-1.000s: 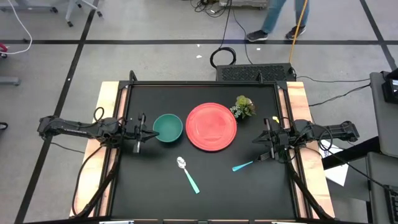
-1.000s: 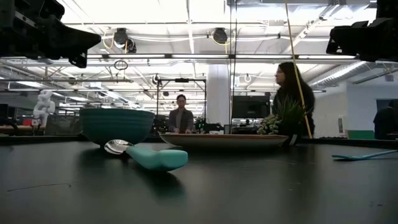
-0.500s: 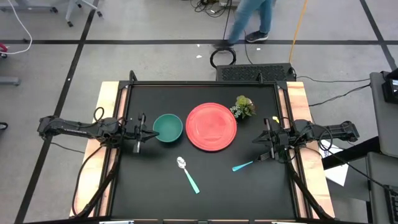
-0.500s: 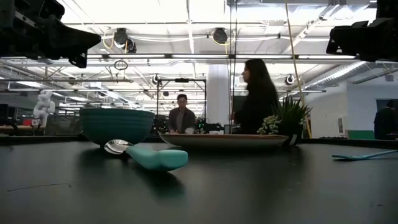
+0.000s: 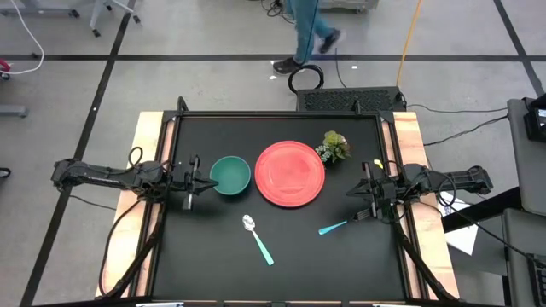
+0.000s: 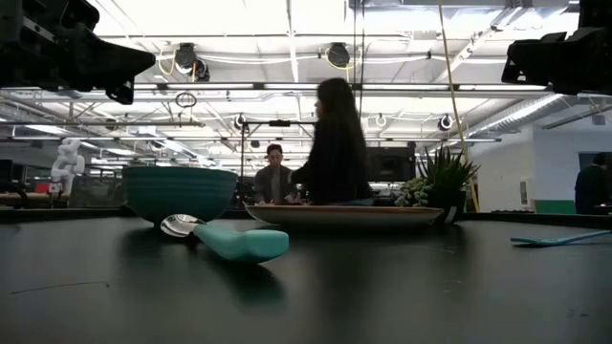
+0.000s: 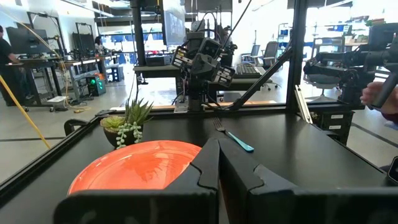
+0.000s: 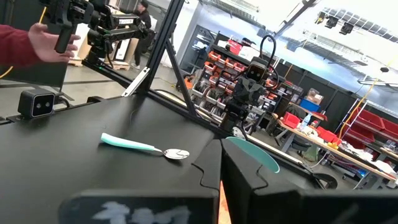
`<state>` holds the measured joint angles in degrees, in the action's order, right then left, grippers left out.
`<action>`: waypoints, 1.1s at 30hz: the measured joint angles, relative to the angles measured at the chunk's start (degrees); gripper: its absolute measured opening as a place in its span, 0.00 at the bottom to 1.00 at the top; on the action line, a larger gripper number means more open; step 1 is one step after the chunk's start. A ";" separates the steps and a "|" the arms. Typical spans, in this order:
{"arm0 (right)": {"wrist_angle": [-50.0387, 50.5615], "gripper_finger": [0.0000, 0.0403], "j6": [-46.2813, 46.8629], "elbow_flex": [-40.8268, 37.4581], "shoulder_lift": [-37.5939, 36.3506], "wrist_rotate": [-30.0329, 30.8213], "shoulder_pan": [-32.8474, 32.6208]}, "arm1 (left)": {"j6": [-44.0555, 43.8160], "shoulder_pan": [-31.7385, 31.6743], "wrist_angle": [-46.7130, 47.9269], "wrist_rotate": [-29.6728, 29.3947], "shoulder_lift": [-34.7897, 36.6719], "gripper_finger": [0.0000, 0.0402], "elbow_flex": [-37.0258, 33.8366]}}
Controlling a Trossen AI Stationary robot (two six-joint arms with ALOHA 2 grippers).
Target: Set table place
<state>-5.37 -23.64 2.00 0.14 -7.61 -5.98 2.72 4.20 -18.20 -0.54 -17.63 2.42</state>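
On your table (image 5: 281, 256), nearest you: one spoon (image 5: 257, 238) at 6 o'clock, one fork (image 5: 338, 226) at 4. Next, one red plate (image 5: 290, 174) at centre, one teal bowl (image 5: 229, 175) at 9. One plant (image 5: 333, 147) at 1. Both claws pinched closed, empty: left gripper (image 5: 207, 182) at 9, right gripper (image 5: 353, 193) at 3.

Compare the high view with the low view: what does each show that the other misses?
Only the high view shows the whole table. Only the low view shows a seated person in the room. Both show the red plate, teal bowl, spoon, fork and plant.
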 joint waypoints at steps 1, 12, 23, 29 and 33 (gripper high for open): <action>0.00 0.00 0.00 0.00 0.00 0.00 -0.02 | 0.00 0.00 0.00 0.00 0.00 0.02 0.00; 0.00 0.00 -0.01 0.02 -0.01 0.00 0.00 | 0.00 -0.01 0.00 0.00 0.01 0.02 0.00; -0.02 0.00 0.49 0.01 0.00 0.00 0.00 | -1.51 -0.05 -1.60 -0.58 0.00 0.02 0.00; -0.05 0.00 0.63 0.02 -0.02 0.00 0.00 | -1.55 -0.04 -1.51 -1.00 0.01 0.02 0.00; -0.57 0.00 0.55 0.02 0.00 0.00 -0.01 | -1.53 -0.04 -1.42 -1.07 0.01 0.02 0.00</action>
<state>-5.93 -23.09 2.02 0.14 -7.62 -5.99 1.19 4.16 -19.62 -1.61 -17.62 2.42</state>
